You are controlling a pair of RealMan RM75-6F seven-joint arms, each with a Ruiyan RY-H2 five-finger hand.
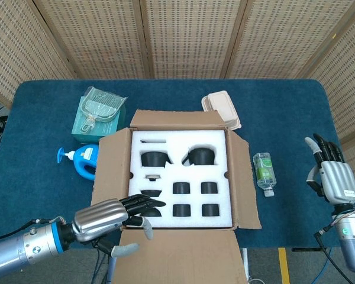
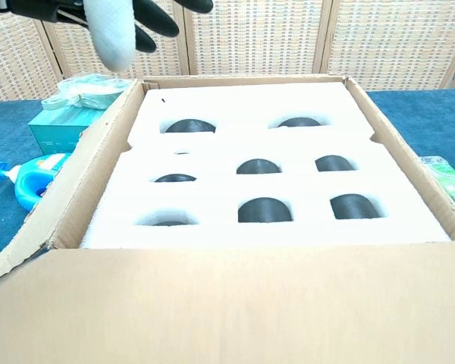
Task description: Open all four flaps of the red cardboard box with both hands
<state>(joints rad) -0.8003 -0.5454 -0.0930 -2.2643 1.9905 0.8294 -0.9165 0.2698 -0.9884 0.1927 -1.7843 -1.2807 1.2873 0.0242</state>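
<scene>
The cardboard box (image 1: 177, 177) sits mid-table with a white foam insert (image 2: 265, 174) full of dark round pockets exposed. Its far flap (image 1: 174, 118) stands back, and the left flap (image 1: 109, 165) and right flap (image 1: 242, 177) lean outward. The near flap (image 1: 177, 257) lies folded down towards me and fills the bottom of the chest view as the near flap (image 2: 227, 303). My left hand (image 1: 115, 216) hovers at the box's near left corner, fingers spread over the foam edge, holding nothing; the chest view shows the left hand (image 2: 106, 19) at top left. My right hand (image 1: 331, 174) is open, well right of the box.
On the blue table cloth (image 1: 284, 118), left of the box, stand a teal box with a clear pack (image 1: 97, 115) and a blue pump bottle (image 1: 83, 160). A beige clamshell container (image 1: 223, 108) lies behind the box. A small water bottle (image 1: 263, 173) lies to its right.
</scene>
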